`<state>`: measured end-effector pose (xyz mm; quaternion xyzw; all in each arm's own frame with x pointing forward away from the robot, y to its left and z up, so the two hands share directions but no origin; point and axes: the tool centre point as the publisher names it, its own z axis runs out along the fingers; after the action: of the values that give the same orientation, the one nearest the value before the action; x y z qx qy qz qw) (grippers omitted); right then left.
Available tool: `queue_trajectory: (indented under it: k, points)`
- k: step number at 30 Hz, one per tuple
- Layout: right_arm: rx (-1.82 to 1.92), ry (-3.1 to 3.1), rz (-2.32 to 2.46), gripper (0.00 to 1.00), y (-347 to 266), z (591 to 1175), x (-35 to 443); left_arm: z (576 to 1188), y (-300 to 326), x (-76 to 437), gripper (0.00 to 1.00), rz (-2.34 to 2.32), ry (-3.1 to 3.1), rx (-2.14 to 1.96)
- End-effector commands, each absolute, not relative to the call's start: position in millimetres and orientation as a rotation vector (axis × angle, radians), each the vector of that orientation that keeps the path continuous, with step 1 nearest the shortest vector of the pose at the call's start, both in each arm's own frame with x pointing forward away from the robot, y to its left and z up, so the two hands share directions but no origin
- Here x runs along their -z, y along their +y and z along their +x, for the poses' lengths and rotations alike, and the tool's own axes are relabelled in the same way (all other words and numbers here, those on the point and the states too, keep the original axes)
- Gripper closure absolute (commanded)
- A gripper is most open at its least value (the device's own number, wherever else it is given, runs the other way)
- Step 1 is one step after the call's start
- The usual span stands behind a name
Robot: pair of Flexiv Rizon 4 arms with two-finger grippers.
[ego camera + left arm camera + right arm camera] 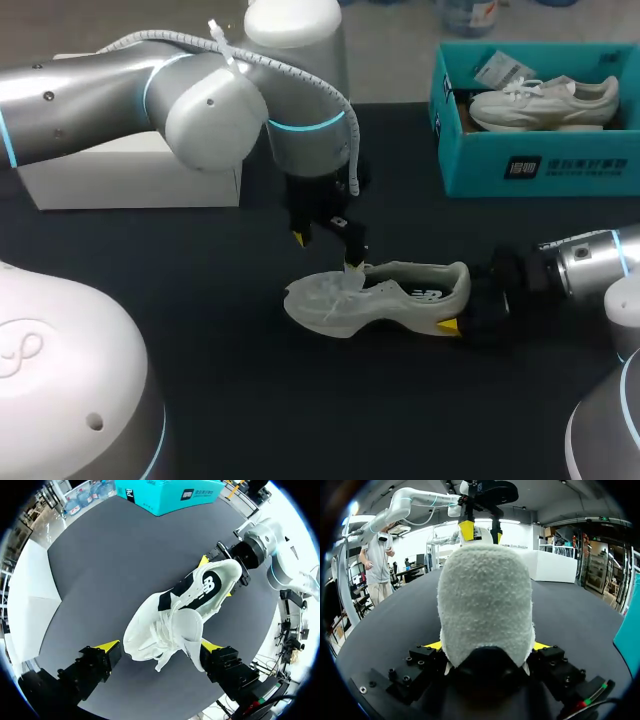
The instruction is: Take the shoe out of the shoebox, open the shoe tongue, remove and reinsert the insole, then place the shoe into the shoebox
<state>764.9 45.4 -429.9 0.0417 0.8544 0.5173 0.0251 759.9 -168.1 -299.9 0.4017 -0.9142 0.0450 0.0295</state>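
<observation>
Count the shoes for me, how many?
2. One white sneaker lies on the table, heel in the right gripper; a second sneaker sits inside the teal shoebox. None seem hidden.

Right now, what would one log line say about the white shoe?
white lace-up sneaker: on dark table, outside teal cardboard shoebox | right gripper: shut on heel | left gripper: open above tongue

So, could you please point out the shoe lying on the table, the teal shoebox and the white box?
shoe [405, 292]: head view, on the middle of its side.
shoebox [560, 168]: head view, on its front wall.
white box [130, 180]: head view, on its front face.
</observation>
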Motion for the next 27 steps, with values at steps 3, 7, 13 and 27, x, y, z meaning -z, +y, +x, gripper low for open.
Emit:
queue_trajectory:
  k: [3, 7, 13, 27]
  points:
    - [-1.598, 2.644, 0.128, 1.00, 45, 766, 432, 768, -178, 284, 0.00, -0.326, -3.103, -0.209]
    - [-1.598, 2.644, 0.128, 1.00, 45, 766, 432, 776, -191, 274, 0.00, -0.426, -3.205, -0.184]
    - [-1.598, 2.644, 0.128, 1.00, 45, 766, 432, 776, -191, 274, 0.00, -0.426, -3.205, -0.184]
    - [-1.598, 2.644, 0.128, 1.00, 45, 766, 432, 763, -212, 247, 1.00, 0.015, -3.246, -0.358]
